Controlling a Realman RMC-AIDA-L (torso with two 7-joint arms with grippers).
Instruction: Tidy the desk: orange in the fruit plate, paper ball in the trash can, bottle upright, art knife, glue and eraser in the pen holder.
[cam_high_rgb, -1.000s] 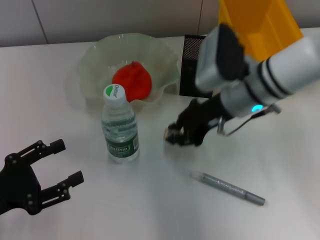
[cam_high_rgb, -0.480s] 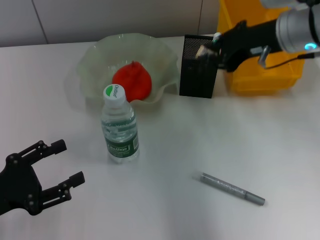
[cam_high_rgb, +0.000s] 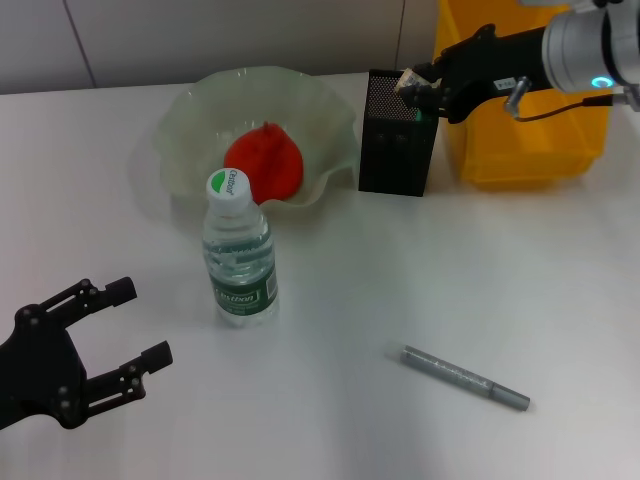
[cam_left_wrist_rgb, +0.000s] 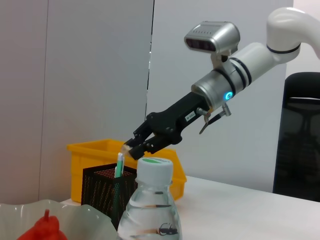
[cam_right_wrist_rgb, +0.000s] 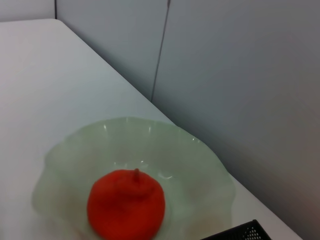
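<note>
My right gripper (cam_high_rgb: 412, 85) is shut on a small pale eraser (cam_left_wrist_rgb: 130, 149) and holds it just above the rim of the black mesh pen holder (cam_high_rgb: 398, 135). A green glue stick (cam_left_wrist_rgb: 119, 165) stands inside the holder. The grey art knife (cam_high_rgb: 465, 377) lies on the table at the front right. The water bottle (cam_high_rgb: 240, 252) stands upright. The orange (cam_high_rgb: 265, 162) lies in the pale green fruit plate (cam_high_rgb: 190, 120); it also shows in the right wrist view (cam_right_wrist_rgb: 126, 204). My left gripper (cam_high_rgb: 138, 322) is open and parked at the front left. No paper ball is in view.
The yellow trash can (cam_high_rgb: 530, 110) stands just to the right of the pen holder, under my right arm. The bottle stands just in front of the fruit plate. The art knife lies alone on the white table (cam_high_rgb: 400, 290).
My right gripper rose from the table in front of the pen holder with the eraser and moved back to above the holder's rim. The left arm has not moved.
</note>
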